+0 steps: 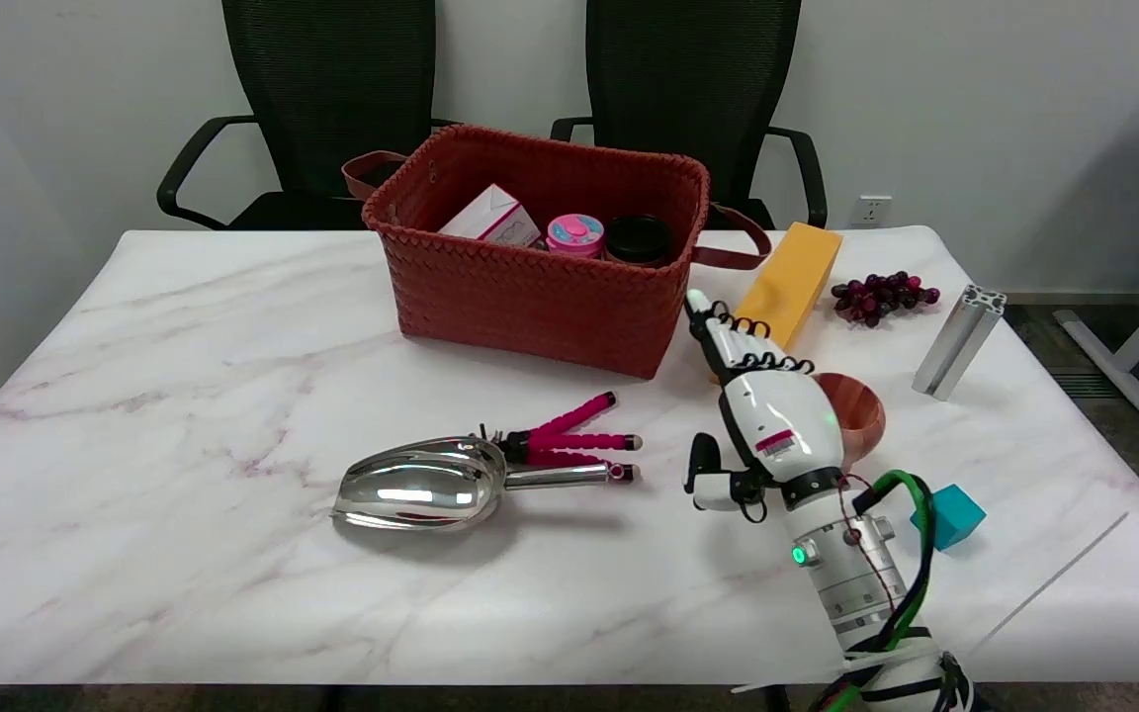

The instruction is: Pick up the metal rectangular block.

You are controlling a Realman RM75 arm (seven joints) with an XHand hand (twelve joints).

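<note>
**Block stands off to the hand's right**

The right hand [765, 415] hovers empty, fingers extended. The metal rectangular block [959, 341] rests near the bench's right edge, well apart, standing upright on its end.

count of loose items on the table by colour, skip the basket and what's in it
Silver: 2 – metal rectangular block, scoop
Pink: 1 – mini tripod
Yellow: 1 – long box
Dark red: 1 – grape bunch
Brown: 1 – small bowl
Teal: 1 – cube
Total: 7
</note>
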